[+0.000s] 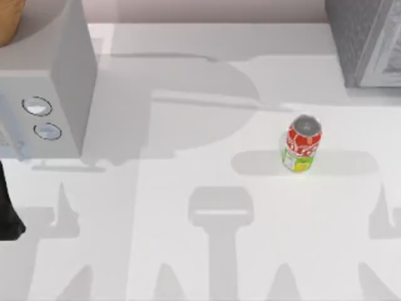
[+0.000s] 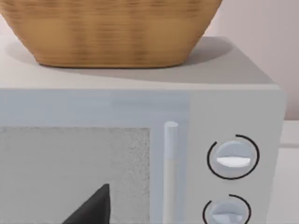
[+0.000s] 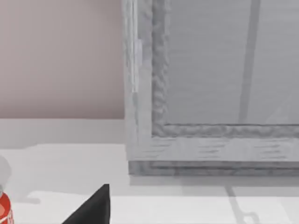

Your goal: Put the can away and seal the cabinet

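Observation:
The can (image 1: 302, 143) stands upright on the white table (image 1: 188, 263), right of the middle; it has a red body, white lettering, a yellow-green lower band and a grey top. A sliver of the can (image 3: 3, 210) shows in the right wrist view. The grey cabinet (image 1: 369, 44) stands at the back right corner, and its framed front (image 3: 210, 140) faces the right wrist camera. A dark tip of my right gripper (image 3: 91, 210) points toward the cabinet, well apart from it. A dark tip of my left gripper (image 2: 91, 210) faces the microwave. My left arm (image 1: 9, 213) sits at the table's left edge.
A white microwave (image 1: 44, 94) with two round dials (image 2: 232, 158) stands at the back left, its door handle (image 2: 170, 168) upright. A woven basket (image 2: 112, 32) rests on top of it. Open table lies between microwave and can.

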Action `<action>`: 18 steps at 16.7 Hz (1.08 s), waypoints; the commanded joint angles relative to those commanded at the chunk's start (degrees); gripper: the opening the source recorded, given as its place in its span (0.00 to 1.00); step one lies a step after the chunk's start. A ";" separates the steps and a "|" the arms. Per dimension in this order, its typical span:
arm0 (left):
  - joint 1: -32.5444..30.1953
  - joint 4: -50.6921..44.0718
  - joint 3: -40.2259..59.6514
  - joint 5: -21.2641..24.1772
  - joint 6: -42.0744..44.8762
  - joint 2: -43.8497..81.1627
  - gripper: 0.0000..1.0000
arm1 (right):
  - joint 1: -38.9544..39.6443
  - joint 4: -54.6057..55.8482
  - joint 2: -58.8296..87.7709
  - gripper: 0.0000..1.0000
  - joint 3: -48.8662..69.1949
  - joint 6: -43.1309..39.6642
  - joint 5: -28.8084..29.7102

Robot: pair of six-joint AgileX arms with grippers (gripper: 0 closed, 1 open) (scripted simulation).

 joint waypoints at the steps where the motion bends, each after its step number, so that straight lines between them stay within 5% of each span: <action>1: 0.00 0.00 0.00 0.00 0.00 0.00 1.00 | 0.00 0.00 0.00 1.00 0.00 0.00 0.00; 9: 0.00 0.00 0.00 0.00 0.00 0.00 1.00 | 5.88 11.01 14.28 1.00 3.20 1.16 4.44; 18: 0.00 0.00 0.00 0.00 0.00 0.00 1.00 | 21.62 45.81 61.45 1.00 12.59 3.56 20.41</action>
